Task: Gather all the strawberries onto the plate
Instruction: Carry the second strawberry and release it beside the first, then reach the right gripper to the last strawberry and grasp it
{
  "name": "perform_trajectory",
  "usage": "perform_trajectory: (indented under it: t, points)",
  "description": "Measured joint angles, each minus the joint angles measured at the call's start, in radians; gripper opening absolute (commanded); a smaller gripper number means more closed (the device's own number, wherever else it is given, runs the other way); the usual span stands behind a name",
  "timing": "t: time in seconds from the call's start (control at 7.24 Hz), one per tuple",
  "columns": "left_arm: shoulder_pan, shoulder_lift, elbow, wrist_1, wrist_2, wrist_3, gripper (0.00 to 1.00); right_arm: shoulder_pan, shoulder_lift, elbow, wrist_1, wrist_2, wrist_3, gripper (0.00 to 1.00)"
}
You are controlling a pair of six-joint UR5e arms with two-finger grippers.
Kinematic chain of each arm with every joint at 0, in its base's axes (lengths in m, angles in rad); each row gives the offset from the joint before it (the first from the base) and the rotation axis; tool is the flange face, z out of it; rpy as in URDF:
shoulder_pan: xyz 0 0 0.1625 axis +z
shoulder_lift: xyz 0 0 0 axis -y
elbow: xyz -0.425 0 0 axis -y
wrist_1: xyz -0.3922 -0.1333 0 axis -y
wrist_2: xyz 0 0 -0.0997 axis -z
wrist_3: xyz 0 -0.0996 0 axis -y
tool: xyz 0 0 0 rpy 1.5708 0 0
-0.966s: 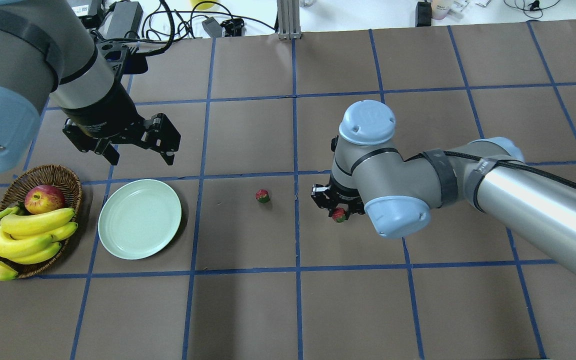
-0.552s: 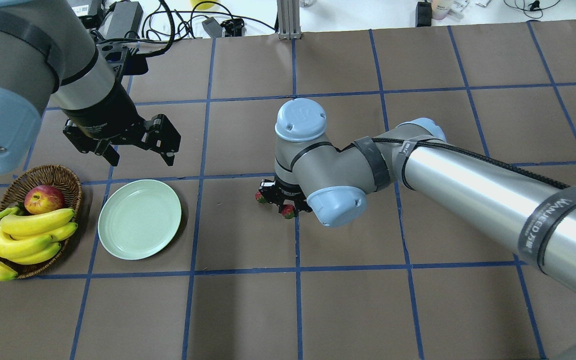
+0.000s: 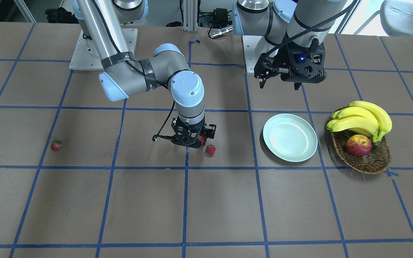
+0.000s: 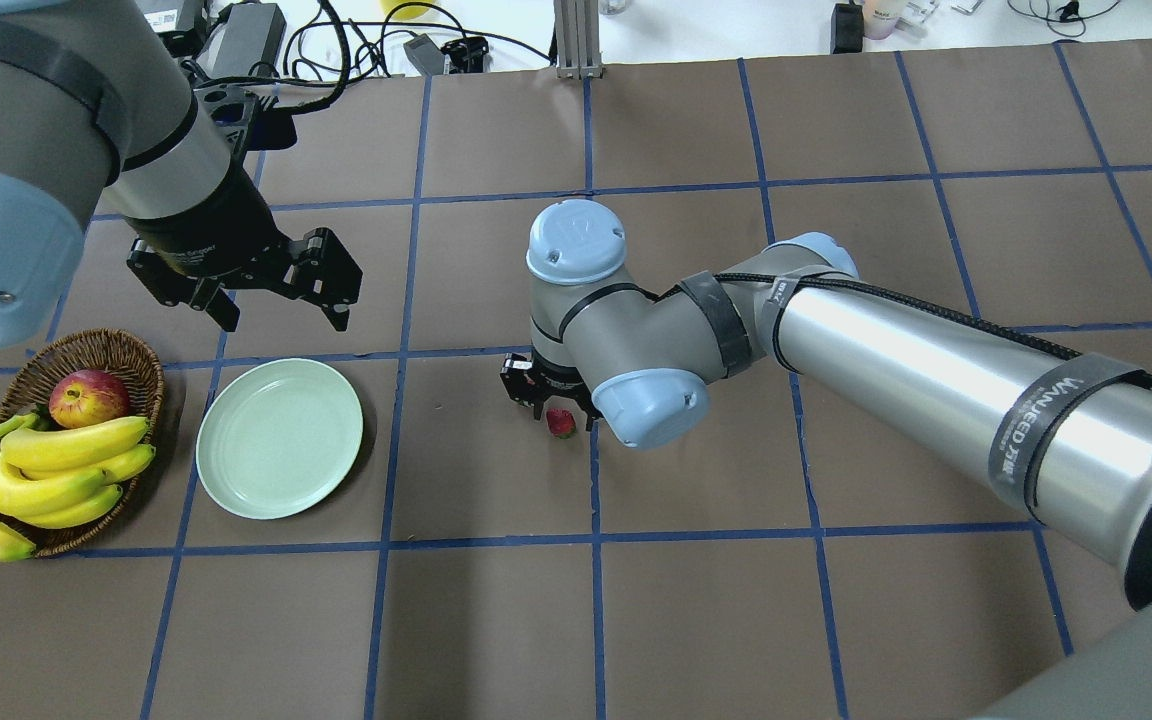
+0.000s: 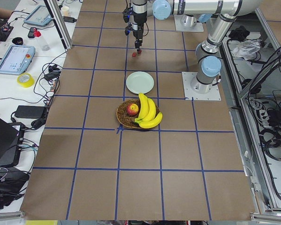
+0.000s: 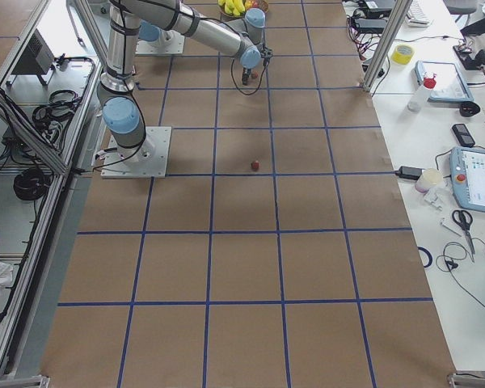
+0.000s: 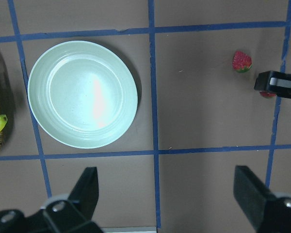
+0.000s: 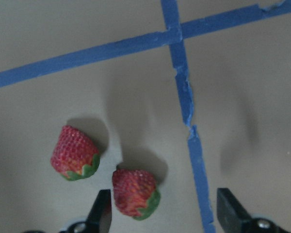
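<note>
Right gripper [image 8: 167,209], fingers spread, hangs over the lower-centre strawberry [image 8: 135,194], seemingly having just set it down beside another.

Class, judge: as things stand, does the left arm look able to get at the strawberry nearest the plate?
Probably yes: the strawberry lies uncovered, nothing stands between it and the open left gripper, though the right gripper hangs close beside it.

Brown table [image 4: 836,620], blue tape grid [image 4: 486,541], cluttered benches [image 6: 436,137].
</note>
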Motion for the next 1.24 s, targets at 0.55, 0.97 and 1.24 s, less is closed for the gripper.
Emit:
perform_trajectory:
  t: [0.55, 0.97, 1.24]
  points:
    - [0.0, 0.001, 0.0, -0.001, 0.0, 0.0, 1.0, -0.279, -0.153, 0.059, 0.088, -0.089, -0.426, 1.0]
    - [0.0, 0.001, 0.0, -0.002, -0.001, 0.0, 1.0, -0.598, -0.201, 0.096, 0.139, -0.095, -0.836, 1.0]
    - [0.0, 0.0, -0.002, -0.002, 0.0, 0.0, 1.0, -0.767, -0.196, 0.106, 0.162, -0.108, -1.054, 1.0]
